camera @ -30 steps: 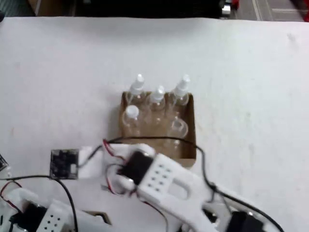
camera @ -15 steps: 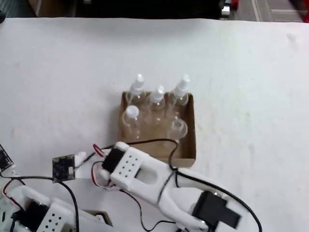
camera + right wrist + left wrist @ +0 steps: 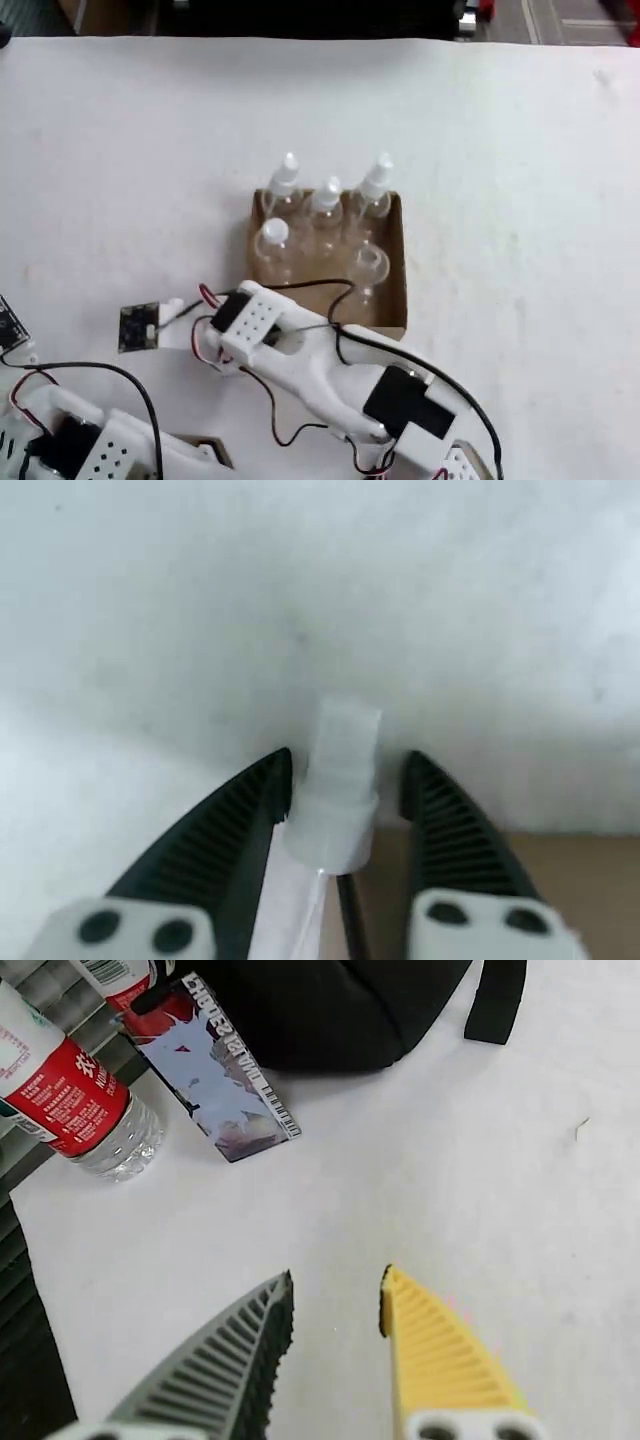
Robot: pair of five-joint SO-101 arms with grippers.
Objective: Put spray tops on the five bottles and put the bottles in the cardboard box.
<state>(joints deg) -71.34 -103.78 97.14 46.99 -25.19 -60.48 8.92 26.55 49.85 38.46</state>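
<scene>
The cardboard box (image 3: 396,300) stands mid-table with five clear bottles in it. The back three bottles (image 3: 326,200) and the near-left bottle (image 3: 272,240) carry white spray tops. The near-right bottle (image 3: 368,266) shows an open neck. My right arm (image 3: 300,350) lies across the box's near-left corner, hiding its gripper from above. My right gripper (image 3: 347,757) is shut on a white spray top (image 3: 338,780), whose dip tube hangs down, with cardboard just beyond. My left gripper (image 3: 336,1278) is open over bare table, with nothing between its fingers.
My left arm (image 3: 80,445) sits at the near-left table edge. In the left wrist view a red-labelled water bottle (image 3: 70,1100), a printed card (image 3: 225,1080) and a black bag (image 3: 340,1010) lie beyond the fingers. White table (image 3: 500,150) surrounds the box.
My right arm has folded back. Its wrist swung left and closer to the box's near-left corner. The bottles and the left arm have stayed put.
</scene>
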